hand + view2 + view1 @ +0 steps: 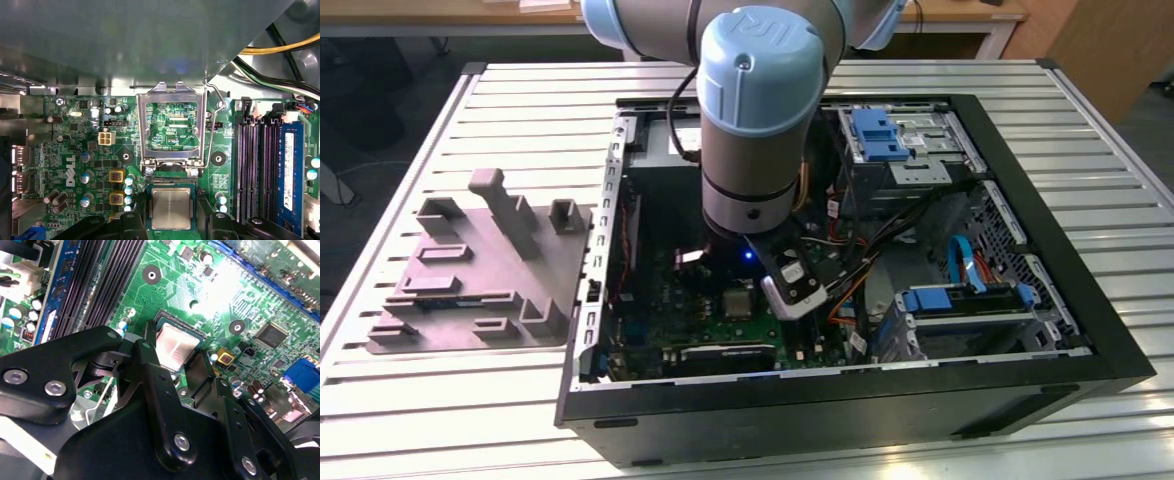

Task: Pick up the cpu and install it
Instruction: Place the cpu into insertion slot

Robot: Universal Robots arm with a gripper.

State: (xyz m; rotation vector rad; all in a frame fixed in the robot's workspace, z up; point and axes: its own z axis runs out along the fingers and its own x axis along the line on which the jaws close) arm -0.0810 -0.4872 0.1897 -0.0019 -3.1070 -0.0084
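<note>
Silver lid level, hold the cpu (171, 207), clamped edge to edge in the closed jaws of the gripper (175, 352) right at the hinge end of the open load frame (142, 125), square to that frame and lower gently, without sideways slide.

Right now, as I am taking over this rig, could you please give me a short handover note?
Tool: down inside the PC case, right at the cpu; grip unclear.
Cpu: at the motherboard socket, beside the hinged metal frame, which stands open.
Done: cpu brought to the socket.
Left: seating unconfirmed; frame not yet closed.
</note>
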